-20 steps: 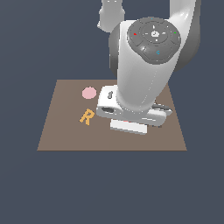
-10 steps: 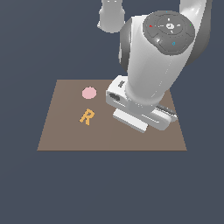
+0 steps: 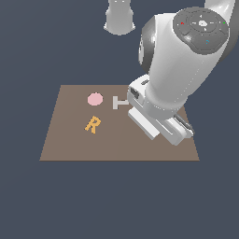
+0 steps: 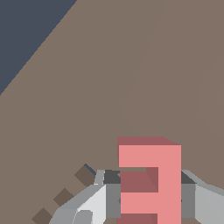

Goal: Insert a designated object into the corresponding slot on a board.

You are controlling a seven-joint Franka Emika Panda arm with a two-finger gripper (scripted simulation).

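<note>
Salmon-red letter E [image 4: 149, 179] clamped between the fingers [image 4: 109, 192], above the brown board [image 4: 131, 78].

Seen from the wrist, the grey fingers press the E from both sides, one each side of its middle, with bare board behind it. In the exterior view the white arm [image 3: 182, 70] leans over the board's right part and hides the letter; a pale T-shaped piece [image 3: 119, 102], a pink disc [image 3: 95, 99] and an orange R [image 3: 93, 124] lie toward the exterior view's left.
</note>
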